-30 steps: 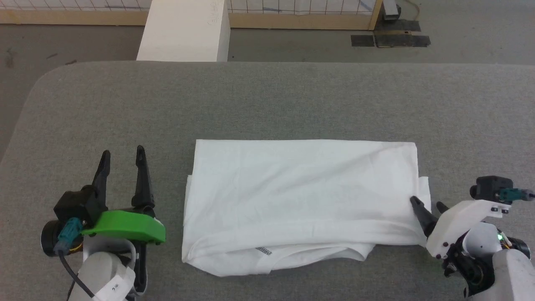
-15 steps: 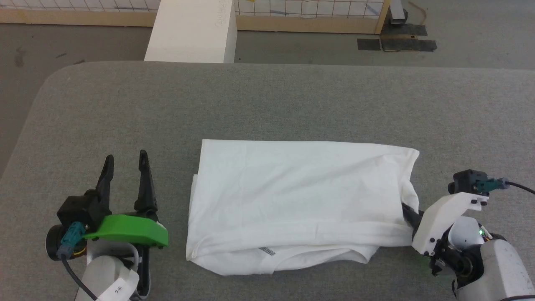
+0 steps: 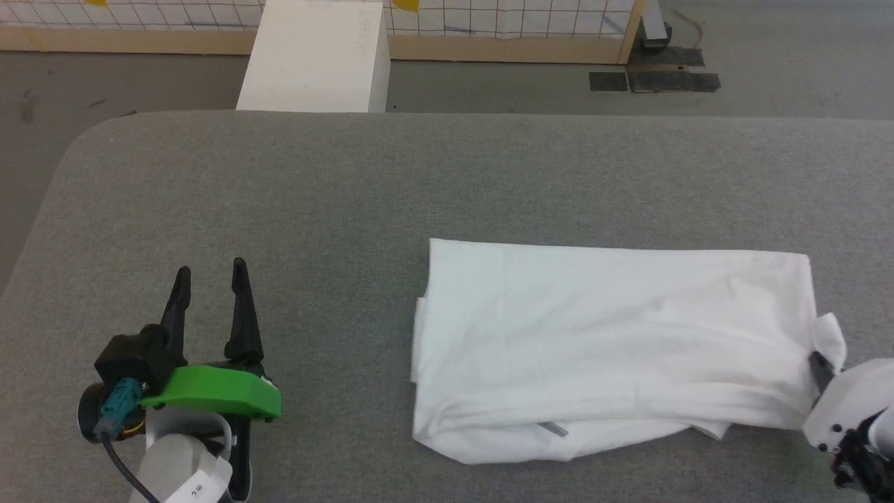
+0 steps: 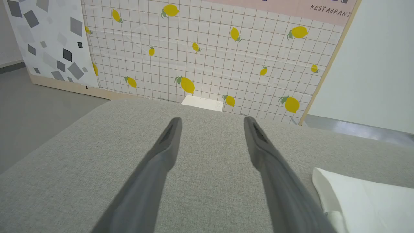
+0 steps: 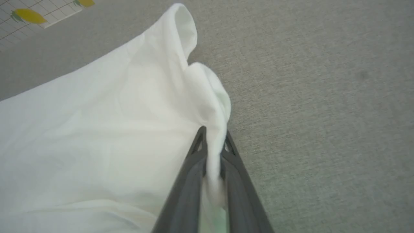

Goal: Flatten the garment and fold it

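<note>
While the white shirt [image 3: 614,349] lies as a partly folded oblong in the lower right of the head view, on the grey cloth-covered surface [image 3: 279,195], its edge nearest the frame's right side is pinched by the right claw [image 5: 213,142]. The two dark fingers are closed on a bunched fold of the thin fabric. The left claw [image 3: 209,269] is seen at the lower left, spread wide and empty, well apart from the shirt's left edge.

The step in hand is judged to be a tug by the pinched edge, to place or smooth the shirt. It would be done well if the pull were kept low and level with the surface, so that the stacked layers slide as one and are not peeled apart. Since only a small bunch is held, a slow, even pull is advised, as such thin cloth could slip from the grip. The rumpled lower edge near the small label [image 3: 554,428] is not yet smoothed.
</note>
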Robot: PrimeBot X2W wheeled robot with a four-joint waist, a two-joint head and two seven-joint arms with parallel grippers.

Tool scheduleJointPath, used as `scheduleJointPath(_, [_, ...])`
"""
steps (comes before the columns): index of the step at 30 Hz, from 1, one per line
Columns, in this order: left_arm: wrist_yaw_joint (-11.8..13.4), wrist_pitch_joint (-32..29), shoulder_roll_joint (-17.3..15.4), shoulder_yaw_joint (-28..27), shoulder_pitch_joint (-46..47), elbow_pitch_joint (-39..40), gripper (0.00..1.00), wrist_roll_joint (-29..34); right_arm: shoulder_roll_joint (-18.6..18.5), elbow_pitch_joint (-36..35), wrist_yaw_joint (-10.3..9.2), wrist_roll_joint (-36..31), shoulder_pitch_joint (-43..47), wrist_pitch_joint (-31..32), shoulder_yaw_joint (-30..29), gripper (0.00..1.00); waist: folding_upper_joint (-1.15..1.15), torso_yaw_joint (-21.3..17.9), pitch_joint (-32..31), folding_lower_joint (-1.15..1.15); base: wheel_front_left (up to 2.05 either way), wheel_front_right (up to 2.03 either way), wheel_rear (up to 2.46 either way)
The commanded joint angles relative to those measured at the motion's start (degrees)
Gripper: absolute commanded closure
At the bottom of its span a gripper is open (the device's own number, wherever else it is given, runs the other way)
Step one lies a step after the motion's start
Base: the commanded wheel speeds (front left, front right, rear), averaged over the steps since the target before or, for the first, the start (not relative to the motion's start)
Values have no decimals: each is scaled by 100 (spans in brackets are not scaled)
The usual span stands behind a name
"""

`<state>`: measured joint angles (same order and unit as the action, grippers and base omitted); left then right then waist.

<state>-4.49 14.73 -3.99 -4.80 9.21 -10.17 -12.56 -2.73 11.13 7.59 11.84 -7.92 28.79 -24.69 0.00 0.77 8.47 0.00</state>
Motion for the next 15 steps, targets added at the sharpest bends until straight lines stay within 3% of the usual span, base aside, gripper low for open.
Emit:
scheduleJointPath(1, [-21,27,20,-21,-60,24,0,48,-15,-137,-10,-144,79,6,-147,100,0,-11,3,0,0,0,0])
scheduleJointPath(4, [-62,27,35,-17,-58,5,0,64,-15,-425,-10,-383,188,43,-384,100,0,-17,8,0,0,0,0])
scheduleJointPath(7, [-93,27,47,-16,-42,-14,0,76,-15,-757,-10,-307,289,113,-217,100,0,-8,11,0,0,0,0])
scheduleJointPath(10, [-117,27,59,-6,-26,-27,0,90,-15,-1331,-10,-150,442,204,248,100,0,20,3,0,0,0,0])
scheduleJointPath(15, [-146,27,72,-9,-24,-66,0,112,-15,-2471,-10,-19,642,576,1565,100,0,63,-32,0,0,0,0])
